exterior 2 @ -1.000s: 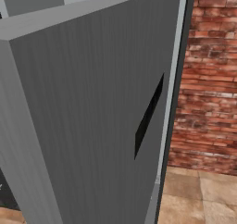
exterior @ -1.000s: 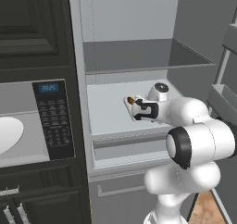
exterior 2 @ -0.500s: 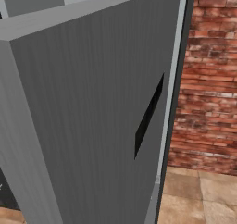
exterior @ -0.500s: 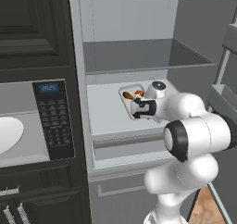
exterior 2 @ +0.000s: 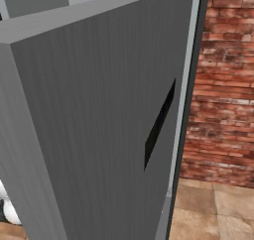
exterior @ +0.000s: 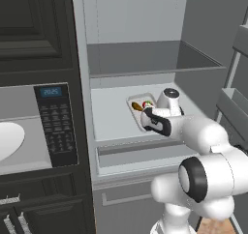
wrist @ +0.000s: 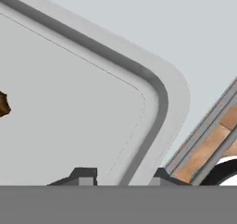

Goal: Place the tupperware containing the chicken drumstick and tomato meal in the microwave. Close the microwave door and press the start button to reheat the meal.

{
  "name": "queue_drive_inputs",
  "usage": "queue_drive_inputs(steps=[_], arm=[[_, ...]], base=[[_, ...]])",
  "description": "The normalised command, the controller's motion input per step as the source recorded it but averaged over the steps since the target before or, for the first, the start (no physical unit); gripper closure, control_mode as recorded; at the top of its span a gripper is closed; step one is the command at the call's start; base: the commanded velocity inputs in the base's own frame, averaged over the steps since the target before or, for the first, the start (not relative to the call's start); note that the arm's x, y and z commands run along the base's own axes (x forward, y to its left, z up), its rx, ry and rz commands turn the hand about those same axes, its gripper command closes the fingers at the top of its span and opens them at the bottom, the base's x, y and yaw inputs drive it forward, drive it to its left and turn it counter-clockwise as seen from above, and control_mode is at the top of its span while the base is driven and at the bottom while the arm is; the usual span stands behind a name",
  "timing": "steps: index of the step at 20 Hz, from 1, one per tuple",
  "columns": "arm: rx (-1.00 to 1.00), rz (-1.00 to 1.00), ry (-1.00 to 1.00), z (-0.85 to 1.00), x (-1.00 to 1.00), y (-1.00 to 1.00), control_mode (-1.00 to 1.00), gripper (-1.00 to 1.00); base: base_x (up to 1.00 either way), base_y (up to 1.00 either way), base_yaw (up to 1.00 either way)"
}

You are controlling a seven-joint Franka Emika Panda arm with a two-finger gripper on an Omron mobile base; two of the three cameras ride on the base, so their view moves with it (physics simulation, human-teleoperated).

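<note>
Tupperware: we see it on the pale fridge shelf, around the shelf's middle; in the hand view its rounded corner and rim lie right above the tips.
Chicken drumstick: we see a small brown piece inside the tray, toward its left.
Tomato: red, just beside the drumstick, partly behind the hand.
Fingers: we see one tip on each side of the tray's rim, narrowed and clamped on the tupperware's wall.
Arm: it reaches from lower right into the open fridge.
Microwave: to the left of the fridge, its keypad panel and white plate show.
Fridge door: we see it swung open, grey, before a brick wall.
</note>
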Motion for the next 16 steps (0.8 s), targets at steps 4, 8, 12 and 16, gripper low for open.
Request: queue_drive_inputs(steps=[4,8,12,16], arm=[[0.0,-0.03,0.0,0.26,-1.0,-0.01,-1.0,1.0],[0.03,-0.01,0.0,0.45,-1.0,-0.06,-1.0,1.0],[0.03,0.0,0.0,0.5,-0.9,-0.03,-1.0,1.0],[0.0,0.0,0.0,0.61,-0.61,0.0,-1.0,1.0]], base=[[0.0,0.0,0.0],[0.0,0.0,0.0],[0.0,0.0,0.0],[0.0,0.0,0.0]])
